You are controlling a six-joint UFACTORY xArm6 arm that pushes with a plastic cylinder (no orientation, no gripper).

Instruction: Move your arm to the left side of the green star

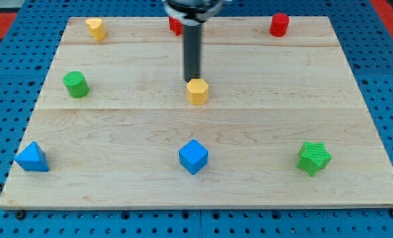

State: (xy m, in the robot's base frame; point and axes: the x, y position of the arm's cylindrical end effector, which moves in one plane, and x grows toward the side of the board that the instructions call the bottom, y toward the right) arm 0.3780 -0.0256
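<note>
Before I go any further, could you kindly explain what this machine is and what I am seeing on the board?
There is one camera view, looking down at a wooden board. The dark rod is my arm's end; it has no gripper and holds nothing, it only pushes blocks. My tip sits just behind the yellow block at the centre. Also on the board: a green star at lower right, a blue cube, a blue triangular block, a green cylinder, another yellow block, a red cylinder, and a red block partly hidden behind the rod.
</note>
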